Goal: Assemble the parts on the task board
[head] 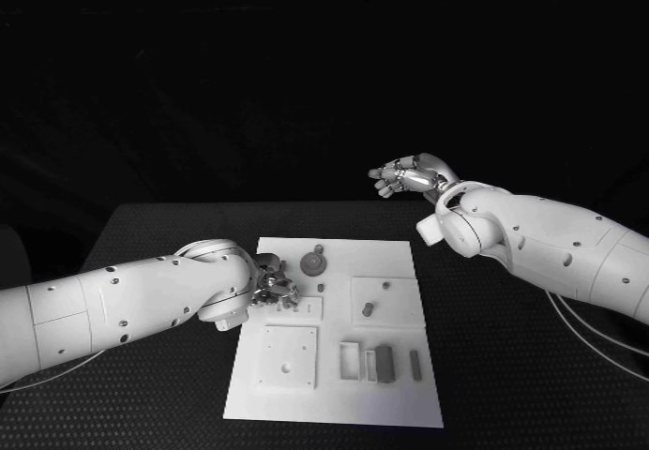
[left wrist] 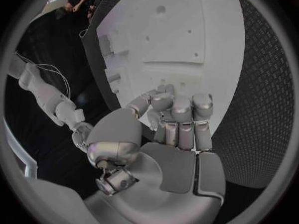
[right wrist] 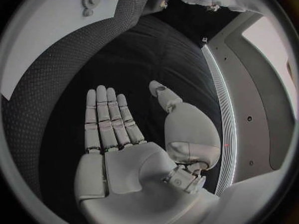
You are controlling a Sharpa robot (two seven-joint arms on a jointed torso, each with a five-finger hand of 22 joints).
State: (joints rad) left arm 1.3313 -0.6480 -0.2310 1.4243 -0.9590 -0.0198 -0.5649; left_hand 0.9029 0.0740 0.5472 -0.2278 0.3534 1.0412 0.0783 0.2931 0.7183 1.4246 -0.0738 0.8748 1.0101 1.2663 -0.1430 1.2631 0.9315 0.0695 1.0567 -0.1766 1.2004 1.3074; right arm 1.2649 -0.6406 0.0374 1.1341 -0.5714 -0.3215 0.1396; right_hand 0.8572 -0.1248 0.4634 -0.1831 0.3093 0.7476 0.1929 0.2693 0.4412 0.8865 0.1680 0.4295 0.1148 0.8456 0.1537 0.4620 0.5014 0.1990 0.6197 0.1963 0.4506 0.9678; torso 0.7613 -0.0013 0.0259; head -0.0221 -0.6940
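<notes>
While left hand (head: 275,281) curls over task board (head: 406,394), right hand (head: 410,174) hangs flat, no writing legible.

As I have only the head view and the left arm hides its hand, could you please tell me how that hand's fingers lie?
Observer: In the left wrist view the left hand's fingers curl in toward the thumb, over the board's edge.
Operator: Does it hold a part?
Observer: Its palm is bare. I cannot tell what the curled fingertips hide.
Operator: And the right hand?
Observer: The right wrist view shows the right hand flat, fingers straight, palm bare.
</notes>
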